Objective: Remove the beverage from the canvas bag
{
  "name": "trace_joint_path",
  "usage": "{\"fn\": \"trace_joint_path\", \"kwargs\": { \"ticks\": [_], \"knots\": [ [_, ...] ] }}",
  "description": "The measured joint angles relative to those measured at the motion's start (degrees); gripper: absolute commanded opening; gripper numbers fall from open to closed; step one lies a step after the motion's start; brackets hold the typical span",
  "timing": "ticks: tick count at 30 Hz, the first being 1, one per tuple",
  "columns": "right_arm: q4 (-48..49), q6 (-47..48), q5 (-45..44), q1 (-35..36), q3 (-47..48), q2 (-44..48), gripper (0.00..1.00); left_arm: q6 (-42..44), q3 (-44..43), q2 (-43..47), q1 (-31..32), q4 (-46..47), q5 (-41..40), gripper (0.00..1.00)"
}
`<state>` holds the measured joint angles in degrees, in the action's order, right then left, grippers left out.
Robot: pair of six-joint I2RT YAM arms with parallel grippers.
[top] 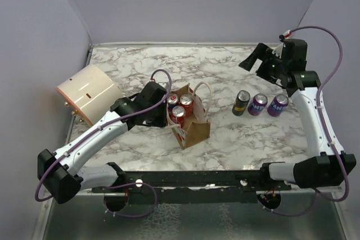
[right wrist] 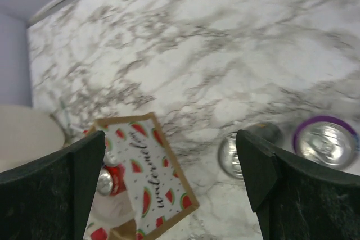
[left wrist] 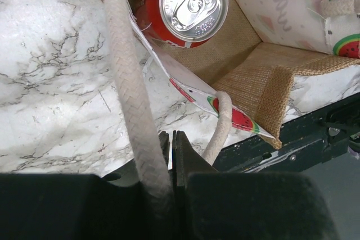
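Rope handle (left wrist: pixel 132 99) is being pinched by shut left pincer (left wrist: pixel 170 139), nine o'clock of canvas bag (top: pixel 196 132), mid tabletop (top: pixel 140 63). Two red cans (top: pixel 181 108) and a dark blue one are being carried inside, unremoved; three loose cans (top: pixel 258 104) at three o'clock. Right pincer (top: pixel 254 60) is being held agape, empty.

Bright even light, soft shadows (right wrist view blurry).

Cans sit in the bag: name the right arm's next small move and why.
Probably swing the open right gripper left, over the canvas bag: two red cans and a dark blue one sit inside, and the left gripper is shut on its rope handle.
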<state>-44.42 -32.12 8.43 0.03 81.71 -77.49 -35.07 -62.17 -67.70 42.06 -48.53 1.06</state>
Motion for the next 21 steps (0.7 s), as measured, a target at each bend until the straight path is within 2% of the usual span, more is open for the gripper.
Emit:
{"fn": "trace_joint_path", "kwargs": {
  "ticks": [3, 8, 11, 17, 19, 21],
  "knots": [
    [5.29, 1.20, 7.58, 4.09, -2.89, 5.27, 1.00, -0.59, 0.02, 0.76, 0.00, 0.02, -0.02, 0.10],
    [13.05, 1.25, 16.46, 9.79, -5.31, 9.81, 0.92, -1.90, 1.05, 2.12, 0.00, 0.22, -0.04, 0.10],
    [15.50, 1.44, 19.17, 16.98, -5.84, 9.94, 0.92, -2.75, 1.95, 2.25, 0.00, 0.33, -0.04, 0.10],
    [16.63, 4.85, 16.90, 37.53, -5.90, 7.50, 0.89, -5.05, 2.34, 2.47, 0.00, 0.39, -0.20, 0.10],
    [16.55, 5.77, 15.10, 42.29, -5.88, 5.62, 0.83, -5.86, 2.69, 2.86, 0.00, 0.59, -0.28, 0.10],
    [16.24, 5.90, 12.68, 43.98, -5.79, 3.23, 0.77, -6.71, 2.97, 3.10, 0.00, 0.52, -0.48, 0.10]
  ]
}}
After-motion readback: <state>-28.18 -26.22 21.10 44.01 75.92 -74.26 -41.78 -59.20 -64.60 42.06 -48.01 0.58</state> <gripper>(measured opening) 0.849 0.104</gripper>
